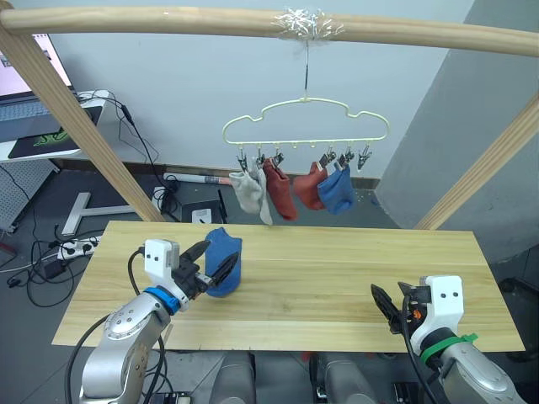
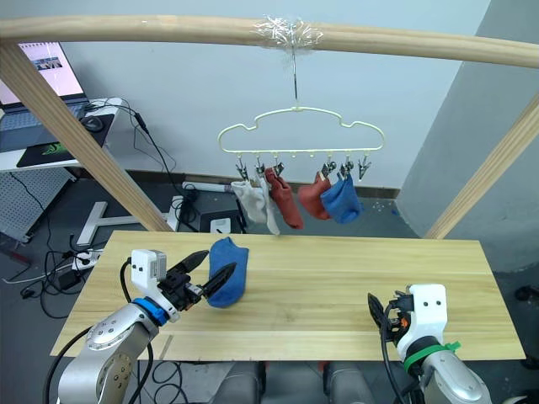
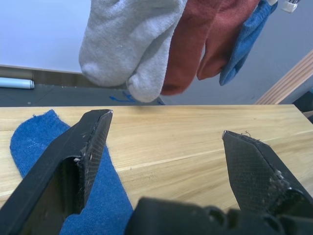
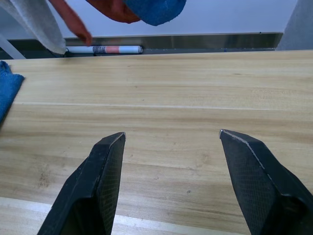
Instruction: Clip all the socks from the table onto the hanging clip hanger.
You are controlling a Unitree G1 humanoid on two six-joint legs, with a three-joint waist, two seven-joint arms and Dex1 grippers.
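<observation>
Here we see a thin pale-yellow wire clip hanger [image 1: 305,123] with a wavy outline hanging by its hook from a thick round wooden pole [image 1: 168,21], above the far edge of the long light-wood plank surface [image 1: 337,286]. Five short knit socks hang from its small metal clips: two light grey socks [image 1: 250,192] at the left, two rust-red socks [image 1: 280,190] in the middle and one royal blue sock [image 1: 338,192] at the right. The sixth, another royal blue ankle sock [image 1: 224,262], lies on the left part of the surface. Our left gripper [image 1: 211,264] hovers above it with its fingers spread, not pinching it. Our right gripper [image 1: 386,308] hovers over the bare near-right part of the surface, fingers spread and holding nothing.
</observation>
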